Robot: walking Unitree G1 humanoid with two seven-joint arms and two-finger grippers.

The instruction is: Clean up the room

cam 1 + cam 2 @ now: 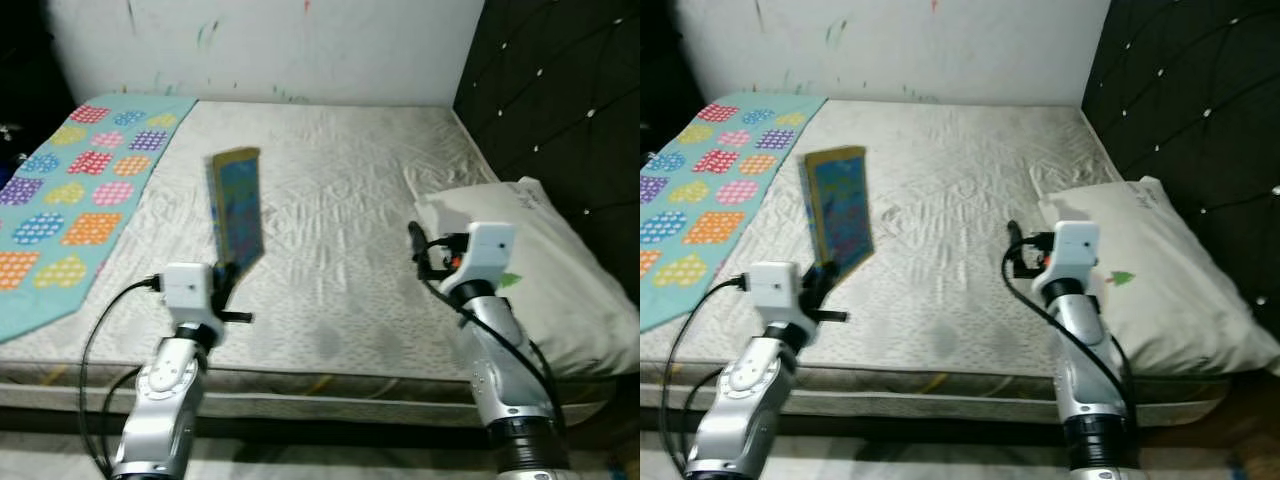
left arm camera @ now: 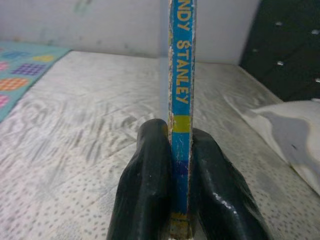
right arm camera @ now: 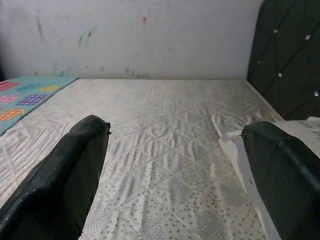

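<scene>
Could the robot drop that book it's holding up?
Maybe. The left gripper pinches only the bottom edge of the book, which stands tall above the fingers, so it could tip or slip onto the mattress. Also, the right gripper is open near the pillow and might bump it if it swings that way.

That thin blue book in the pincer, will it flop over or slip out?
The thin blue book with the yellow edge probably stays stiff: it stands upright with no sag. The left pincer grips only its bottom edge at the spine, so it might pivot or slip if swung. It looks light, being so slim.
</scene>
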